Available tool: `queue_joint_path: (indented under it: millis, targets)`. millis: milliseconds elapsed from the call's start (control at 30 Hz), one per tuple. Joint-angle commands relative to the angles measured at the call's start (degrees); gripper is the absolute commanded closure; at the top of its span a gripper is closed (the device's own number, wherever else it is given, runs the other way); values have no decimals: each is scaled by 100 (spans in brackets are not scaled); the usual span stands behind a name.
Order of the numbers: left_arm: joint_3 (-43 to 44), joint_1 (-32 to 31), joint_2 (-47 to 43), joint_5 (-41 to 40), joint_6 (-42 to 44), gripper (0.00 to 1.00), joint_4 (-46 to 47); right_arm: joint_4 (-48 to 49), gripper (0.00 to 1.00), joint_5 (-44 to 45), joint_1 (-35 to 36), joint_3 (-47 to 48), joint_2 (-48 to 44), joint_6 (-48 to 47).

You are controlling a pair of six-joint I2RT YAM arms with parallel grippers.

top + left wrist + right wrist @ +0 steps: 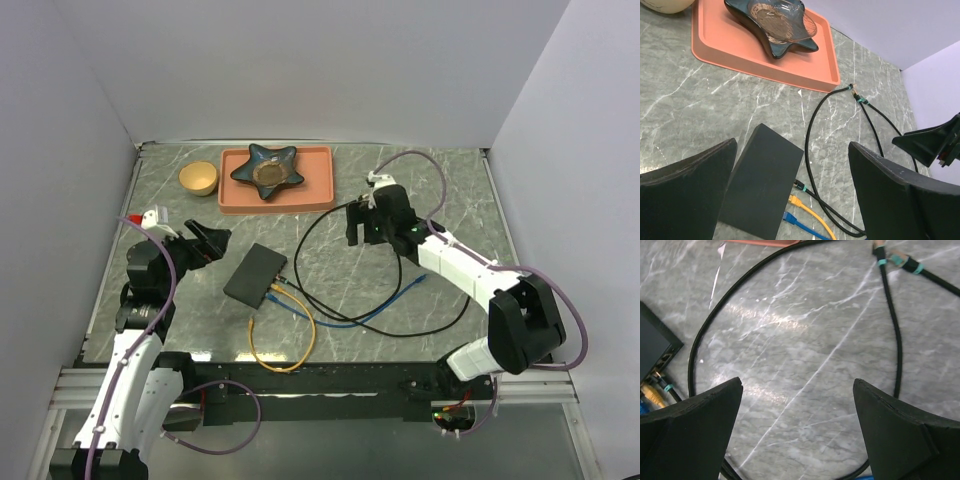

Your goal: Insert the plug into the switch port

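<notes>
The black switch port (255,275) lies flat at the table's middle left. A black plug (800,186), a yellow plug (795,201) and a blue plug (788,217) sit in its sockets. My left gripper (212,240) is open and empty, just left of and above the switch (762,185). My right gripper (362,235) is open and empty over bare table, right of the switch. In the right wrist view, loose black plugs with teal bands (880,250) lie beyond its fingers. The same loose plug end (855,91) shows near the tray's corner.
An orange-pink tray (232,203) with a dark star-shaped dish (268,168) stands at the back. A tan bowl (198,178) sits left of it. Black (310,235), blue (345,322) and yellow (285,362) cables loop over the table between the arms.
</notes>
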Motion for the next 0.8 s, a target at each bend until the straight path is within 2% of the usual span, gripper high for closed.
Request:
queue_joint_path:
  millis: [0,533,667,767]
  targets:
    - [92,16,53,52,-57,1,-11,208,1,39,-107,72,-101,85]
    - [31,25,326,219,-57,1,112,-977,1,312,-906,2304,2437,155]
    - [13,25,466,281,-49,1,165,-1154,5,163,-994,2954,2992,138]
    - [49,16,589,325,-5,1,156,-1382,12,216,-1029,3358,3362,102]
